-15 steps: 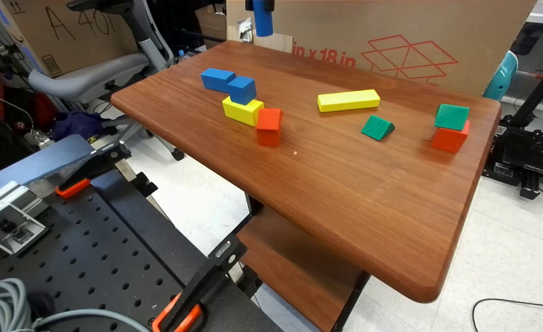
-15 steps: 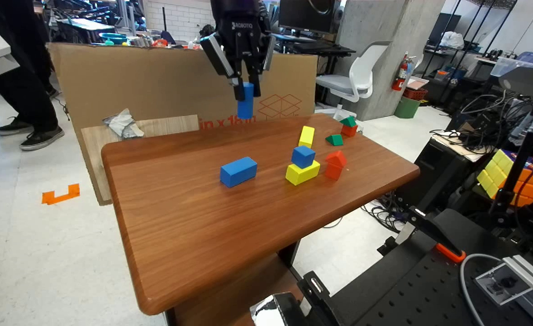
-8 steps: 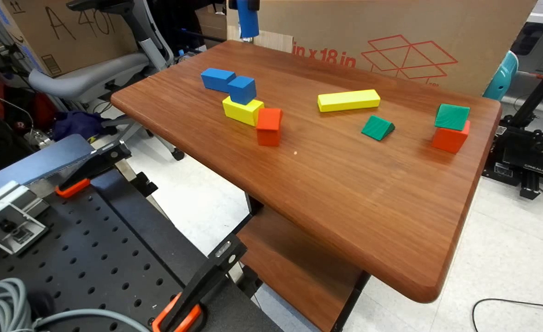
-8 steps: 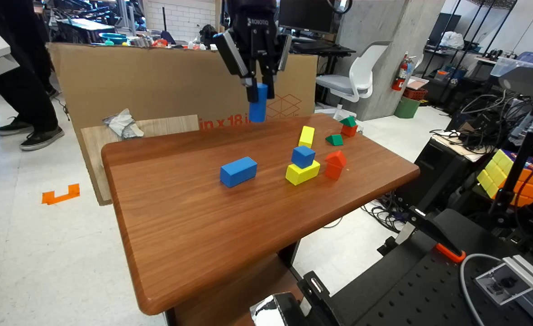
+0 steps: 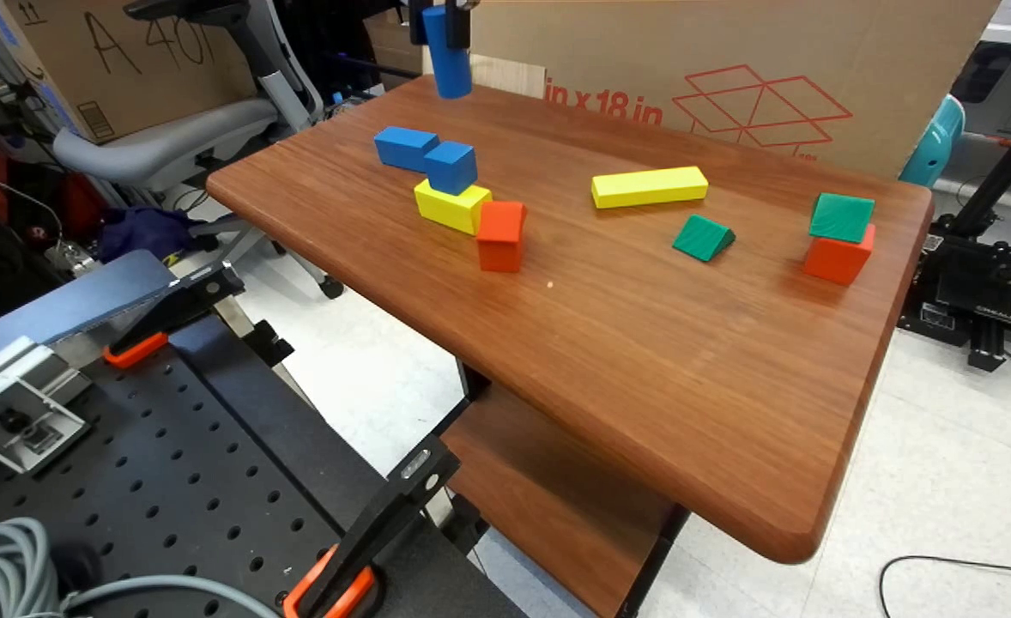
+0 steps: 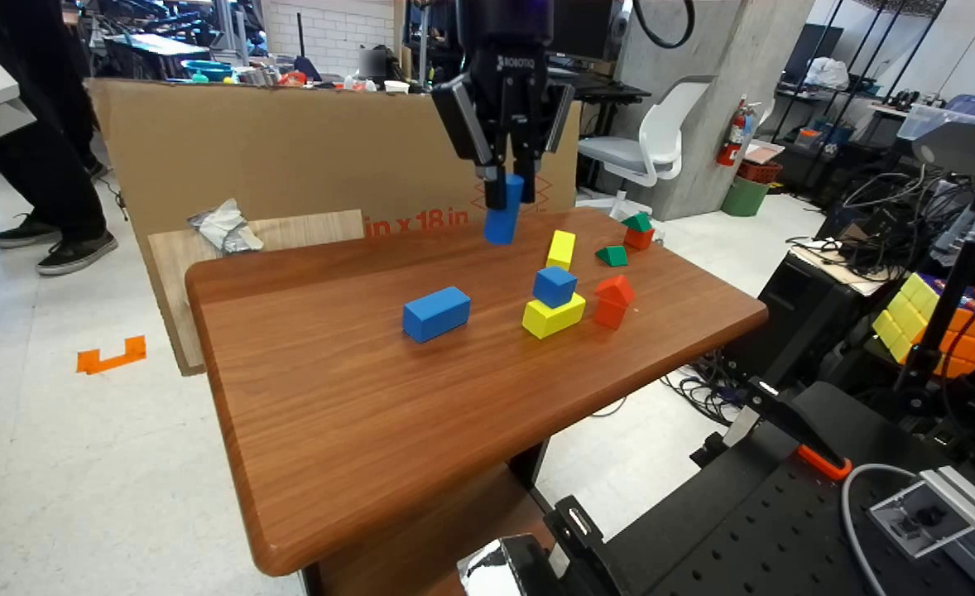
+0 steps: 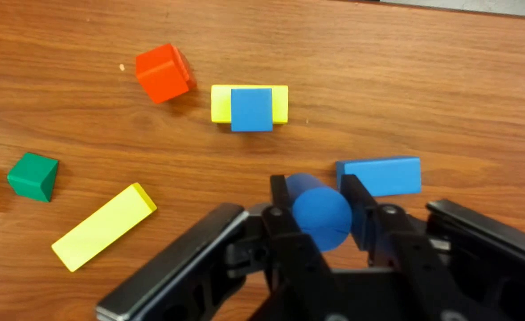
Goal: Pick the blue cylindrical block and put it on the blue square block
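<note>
Clutching the blue cylindrical block [image 5: 448, 62] (tilted), my gripper [image 6: 511, 203] hovers. Toward the bench's [image 5: 643, 360] pegboard [image 5: 209, 481] edge sits the blue square block [image 5: 451, 168].

Three blue blocks [image 5: 451, 169], two yellow blocks [image 5: 650, 188], three red blocks [image 5: 500, 245], two green blocks [image 5: 704, 238].

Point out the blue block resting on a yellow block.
The small blue cube, atop the short yellow block. The oblong blue block lies directly on the table; the blue cylinder is held by the gripper.
</note>
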Robot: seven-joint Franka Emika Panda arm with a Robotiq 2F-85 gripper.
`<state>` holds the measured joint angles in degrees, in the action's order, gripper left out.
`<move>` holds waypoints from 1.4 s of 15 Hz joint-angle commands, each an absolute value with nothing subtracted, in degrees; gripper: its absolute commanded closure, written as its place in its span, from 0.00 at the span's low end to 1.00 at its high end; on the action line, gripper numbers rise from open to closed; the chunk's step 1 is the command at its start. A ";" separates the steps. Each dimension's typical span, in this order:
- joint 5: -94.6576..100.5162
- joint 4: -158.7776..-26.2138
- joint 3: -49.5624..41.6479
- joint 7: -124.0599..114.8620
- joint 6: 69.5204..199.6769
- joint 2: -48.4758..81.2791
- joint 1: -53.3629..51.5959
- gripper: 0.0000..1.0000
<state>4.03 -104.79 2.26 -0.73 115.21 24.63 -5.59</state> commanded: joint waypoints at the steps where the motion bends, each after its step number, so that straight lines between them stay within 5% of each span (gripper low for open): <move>1: 2.83 -112.48 2.74 0.06 119.40 18.84 -4.42 0.92; 21: -1.77 -119.53 1.40 0.00 122.30 14.38 -0.69 0.92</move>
<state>-0.68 -118.15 1.59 -0.24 121.39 15.34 -1.04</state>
